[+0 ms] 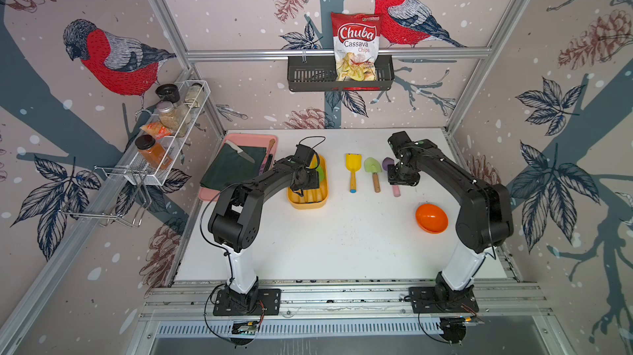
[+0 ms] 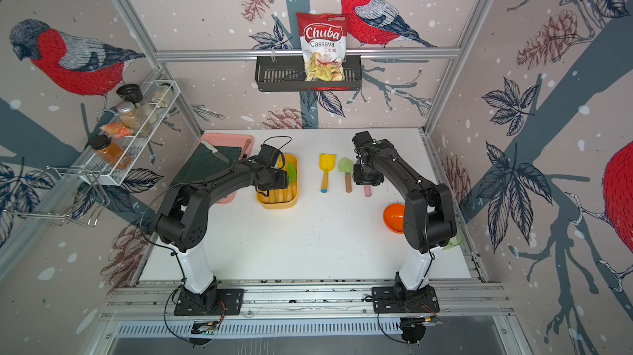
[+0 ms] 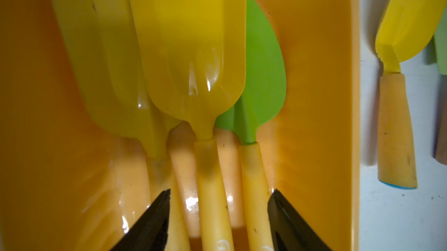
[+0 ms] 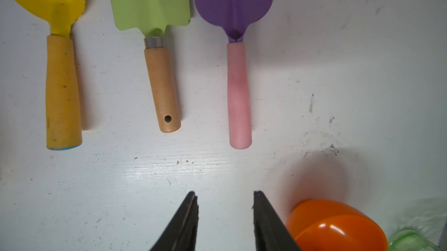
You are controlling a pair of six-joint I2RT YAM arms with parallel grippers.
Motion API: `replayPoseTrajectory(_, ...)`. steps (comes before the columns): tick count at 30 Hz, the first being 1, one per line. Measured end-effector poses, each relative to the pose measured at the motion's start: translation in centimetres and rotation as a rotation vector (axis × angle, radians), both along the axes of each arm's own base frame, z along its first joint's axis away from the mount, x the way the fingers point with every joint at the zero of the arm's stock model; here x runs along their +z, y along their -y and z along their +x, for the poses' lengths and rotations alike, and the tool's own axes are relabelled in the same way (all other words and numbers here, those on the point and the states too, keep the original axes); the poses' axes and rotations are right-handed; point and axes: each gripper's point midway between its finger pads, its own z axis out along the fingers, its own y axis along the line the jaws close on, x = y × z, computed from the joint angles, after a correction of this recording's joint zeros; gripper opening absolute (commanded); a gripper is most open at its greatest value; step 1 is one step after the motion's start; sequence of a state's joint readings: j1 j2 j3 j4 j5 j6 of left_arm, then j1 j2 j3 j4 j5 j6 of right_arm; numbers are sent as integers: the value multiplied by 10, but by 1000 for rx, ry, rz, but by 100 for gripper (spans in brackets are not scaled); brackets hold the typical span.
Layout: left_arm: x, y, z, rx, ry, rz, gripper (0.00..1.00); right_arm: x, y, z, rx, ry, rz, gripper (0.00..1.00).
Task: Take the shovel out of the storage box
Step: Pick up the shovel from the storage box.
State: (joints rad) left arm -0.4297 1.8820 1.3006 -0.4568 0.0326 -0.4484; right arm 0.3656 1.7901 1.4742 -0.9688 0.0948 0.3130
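Left wrist view puts you right over the storage box (image 3: 314,68), the yellow-orange tub, where the shovels lie packed side by side with their blades overlapping. A yellow shovel (image 3: 188,56) is on top in the middle. A green shovel (image 3: 263,73) is tucked under its edge against the tub wall, and a yellow-green shovel (image 3: 101,56) lies on the other side.

Your left gripper (image 3: 221,191) sits low in the tub with its jaws moderately apart and holding nothing. The handles of both the yellow and the green shovel lie between the fingers, and neither pad looks pressed on them. Squeeze here and you may pinch two handles at once. I judge the yellow shovel the sensible pick, since nothing lies over it.

In both top views the tub stands on the white table (image 1: 342,250) between the pink tray (image 1: 239,137) and three shovels laid out in a neat row, apart from one another; that row is probably the drop spot.

Your right gripper (image 4: 224,193) hangs over bare table near the purple shovel (image 4: 238,92) and the orange bowl (image 4: 338,228), jaws slightly apart and empty, and clear of the left arm's work.
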Motion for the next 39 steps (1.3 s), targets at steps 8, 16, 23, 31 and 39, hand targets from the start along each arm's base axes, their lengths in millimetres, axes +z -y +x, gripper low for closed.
replayPoseTrajectory(8,-20,1,6,0,-30,26,51,-1,-4,-4,7,13,33,42)
replayPoseTrajectory(16,-33,-2,13,6,-38,67,29,1,-12,-3,19,25,67,41)
replayPoseTrajectory(23,-30,-3,15,4,-25,76,6,4,-20,-3,35,31,86,41)
replayPoseTrajectory(31,7,2,16,-2,40,-43,1,16,-42,0,81,71,140,41)
replayPoseTrajectory(39,69,2,11,39,185,-455,0,53,-122,-8,249,144,448,47)
